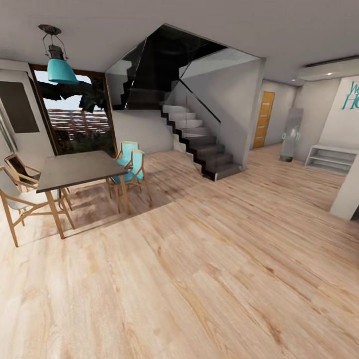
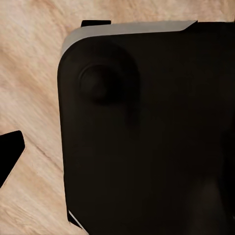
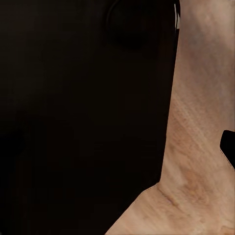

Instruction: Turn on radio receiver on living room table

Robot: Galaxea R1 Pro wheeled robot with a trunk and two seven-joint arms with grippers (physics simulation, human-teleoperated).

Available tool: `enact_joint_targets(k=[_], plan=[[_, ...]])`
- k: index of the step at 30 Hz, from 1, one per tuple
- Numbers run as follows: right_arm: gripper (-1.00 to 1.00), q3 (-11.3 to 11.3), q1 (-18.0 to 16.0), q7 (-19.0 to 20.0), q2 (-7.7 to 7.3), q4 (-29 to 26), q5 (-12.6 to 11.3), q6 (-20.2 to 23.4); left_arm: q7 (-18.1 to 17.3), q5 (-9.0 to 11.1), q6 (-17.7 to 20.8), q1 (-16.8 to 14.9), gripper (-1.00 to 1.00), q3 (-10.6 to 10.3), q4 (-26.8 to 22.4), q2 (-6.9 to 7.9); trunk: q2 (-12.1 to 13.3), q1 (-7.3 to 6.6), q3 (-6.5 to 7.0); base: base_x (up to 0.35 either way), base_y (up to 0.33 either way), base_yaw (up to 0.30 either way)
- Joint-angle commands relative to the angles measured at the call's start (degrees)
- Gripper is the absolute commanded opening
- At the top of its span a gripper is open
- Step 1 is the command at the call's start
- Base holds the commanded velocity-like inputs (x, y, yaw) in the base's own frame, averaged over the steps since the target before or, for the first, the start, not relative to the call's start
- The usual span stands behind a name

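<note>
The radio receiver and the low coffee table are out of view, as is the living room with the sofa. In the left wrist view a dark fingertip juts in at the edge, beside the robot's black base and over wood floor. The right wrist view has a similar dark fingertip at its edge, next to the black base. With just one tip of each gripper in sight, I cannot judge how the jaws stand.
A dark dining table with teal chairs stands at the left under a teal pendant lamp. A dark staircase rises ahead. An orange door and a white low shelf lie right. Wood floor spreads ahead.
</note>
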Motion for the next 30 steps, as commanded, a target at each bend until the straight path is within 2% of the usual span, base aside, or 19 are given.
enact_joint_targets(k=[1,8,30], plan=[[1.0,0.0,0.0,0.0,0.0,0.0,0.0,0.0,0.0,0.0,-0.1,0.0,1.0,0.0,0.0,0.0,0.0,0.0,0.0,0.262,0.032,-0.02],[1.0,-0.1,0.0,0.0,0.0,0.0,-0.1,-0.3,0.0,0.0,-0.4,0.0,1.0,0.0,-0.1,0.0,0.0,0.0,0.0,0.073,0.008,-0.197],[1.0,-0.3,0.0,0.0,0.0,0.0,-0.4,-0.8,0.2,0.0,-0.5,0.0,1.0,0.0,-0.1,0.0,0.0,0.0,0.0,0.002,0.0,-0.284]])
